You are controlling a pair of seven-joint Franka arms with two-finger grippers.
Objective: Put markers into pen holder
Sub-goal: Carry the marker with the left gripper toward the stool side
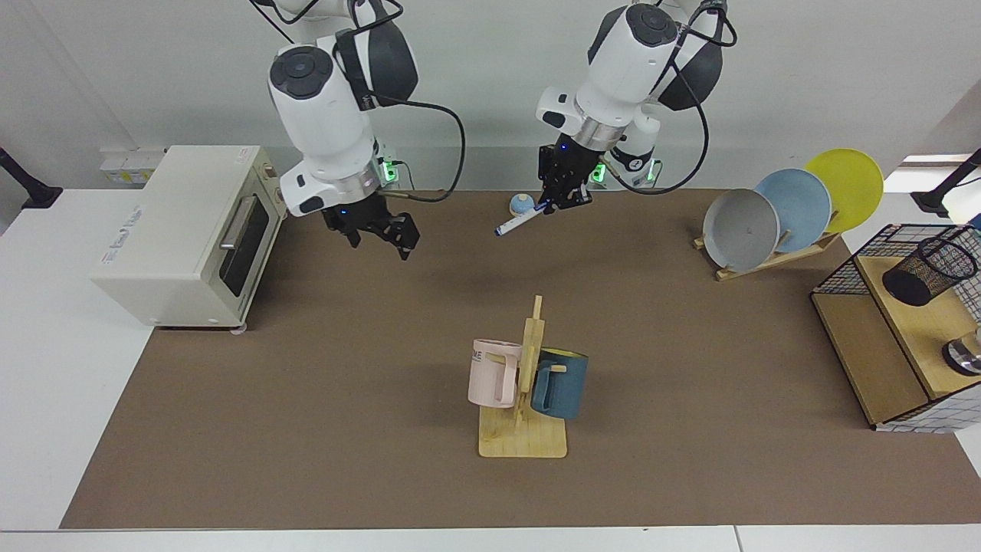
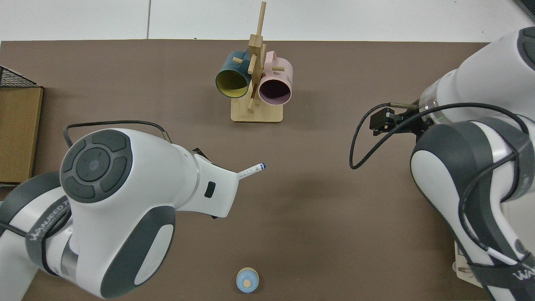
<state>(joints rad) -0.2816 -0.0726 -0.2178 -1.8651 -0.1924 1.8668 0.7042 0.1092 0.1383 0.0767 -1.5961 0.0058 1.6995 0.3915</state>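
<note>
The marker [image 1: 521,221] is a slim white barrel with a dark blue tip, held slanting above the back of the mat. My left gripper [image 1: 555,205] is shut on its upper end. From above, only the marker's free end [image 2: 252,170] sticks out past that wrist. My right gripper [image 1: 381,240] hangs open and empty in front of the toaster oven, well apart from the marker; in the top view it is the right gripper [image 2: 381,121] at the right. The pen holder [image 1: 929,268], a black mesh cup, sits on the wooden shelf at the far right of the facing view.
A cream toaster oven [image 1: 191,230] stands at one end of the mat. A wooden rack [image 1: 523,437] with a pink and a blue mug stands mid-table. Three plates [image 1: 789,207] lean in a stand beside a wire-grid basket shelf [image 1: 843,284]. A small blue round object [image 2: 247,280] sits near the arm bases.
</note>
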